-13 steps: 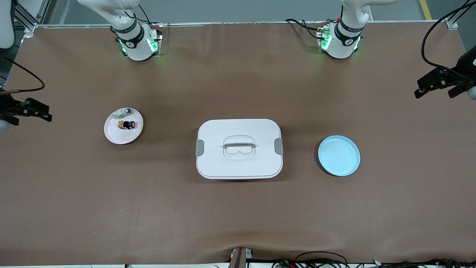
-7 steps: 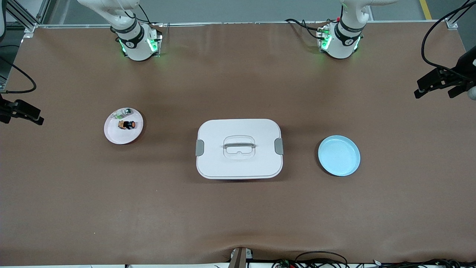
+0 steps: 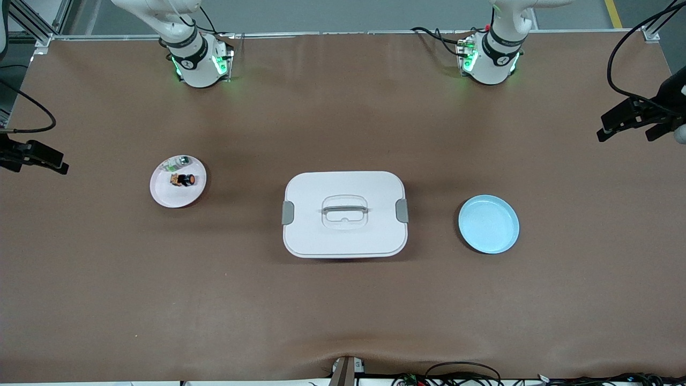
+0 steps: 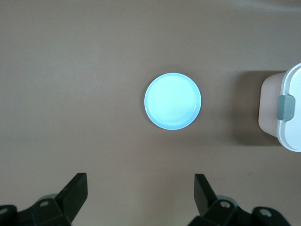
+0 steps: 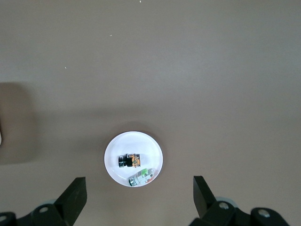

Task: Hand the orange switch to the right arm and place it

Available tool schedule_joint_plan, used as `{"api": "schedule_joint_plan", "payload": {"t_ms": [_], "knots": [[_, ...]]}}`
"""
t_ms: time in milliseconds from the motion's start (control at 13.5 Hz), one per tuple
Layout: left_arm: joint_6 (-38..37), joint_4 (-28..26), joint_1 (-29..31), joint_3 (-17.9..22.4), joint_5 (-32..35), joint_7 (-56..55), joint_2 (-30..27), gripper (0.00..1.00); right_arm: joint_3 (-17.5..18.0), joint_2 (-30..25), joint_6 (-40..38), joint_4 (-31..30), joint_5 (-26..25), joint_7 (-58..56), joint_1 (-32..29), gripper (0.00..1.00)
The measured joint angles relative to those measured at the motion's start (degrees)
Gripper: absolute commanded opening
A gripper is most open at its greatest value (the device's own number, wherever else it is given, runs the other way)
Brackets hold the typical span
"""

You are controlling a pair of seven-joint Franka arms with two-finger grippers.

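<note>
The orange switch [image 3: 183, 179], a stubby black cylinder with orange marks, lies on its side on a small white plate [image 3: 170, 196] toward the right arm's end of the table. The right wrist view shows the orange switch [image 5: 129, 161] on the white plate [image 5: 117, 149] far below. My right gripper [image 3: 33, 155] hangs open and empty over the table's edge at that end; its fingertips frame the right gripper [image 5: 139, 188] gap. My left gripper [image 3: 636, 119] hangs open and empty over the other end. In its wrist view the left gripper [image 4: 140, 183] holds nothing.
A small whitish, green-and-silver piece [image 3: 180, 161] shares the white plate. A white lidded box [image 3: 344, 236] with a handle and grey latches stands mid-table. A light blue plate [image 3: 488, 224] lies toward the left arm's end.
The right gripper has shifted slightly at its end of the table, out toward the edge and partly back. The left gripper, switch and plates have not moved.
</note>
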Motion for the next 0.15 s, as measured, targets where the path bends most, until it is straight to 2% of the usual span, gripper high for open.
{"api": "schedule_joint_plan", "payload": {"t_ms": [148], "knots": [[0.0, 0.0, 0.0, 0.0, 0.0, 0.0, 0.0, 1.0, 0.2, 0.0, 0.0, 0.6, 0.0, 0.0, 0.5, 1.0]]}}
